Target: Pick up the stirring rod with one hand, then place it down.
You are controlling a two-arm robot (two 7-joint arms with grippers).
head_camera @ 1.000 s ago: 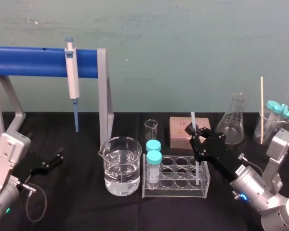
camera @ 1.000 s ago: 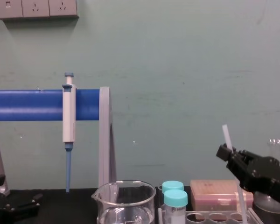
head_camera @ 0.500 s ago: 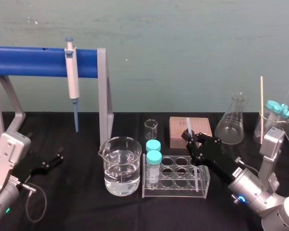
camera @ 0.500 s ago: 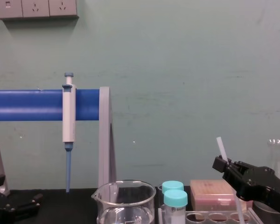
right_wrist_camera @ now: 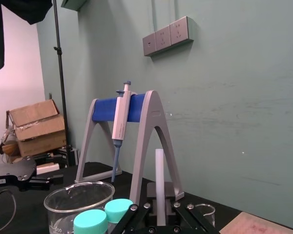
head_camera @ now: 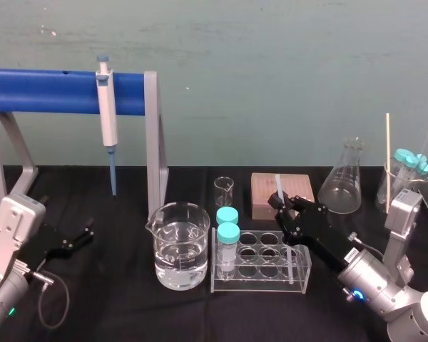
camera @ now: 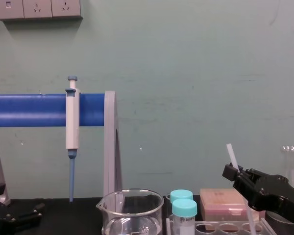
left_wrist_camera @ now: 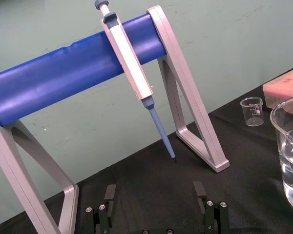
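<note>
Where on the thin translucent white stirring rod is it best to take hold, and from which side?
Grip the stirring rod on its upper part, coming from the robot's side with fingers level: it stands almost upright, its lower end down in the clear test-tube rack. The right gripper is shut on it there. The left gripper lies parked.

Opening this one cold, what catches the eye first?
The right gripper, shut on the stirring rod, holds it nearly upright at the tube rack, right of centre. Beside it stands a beaker of water; behind on the left a pipette hangs from a blue stand. The left gripper rests open at far left.
</note>
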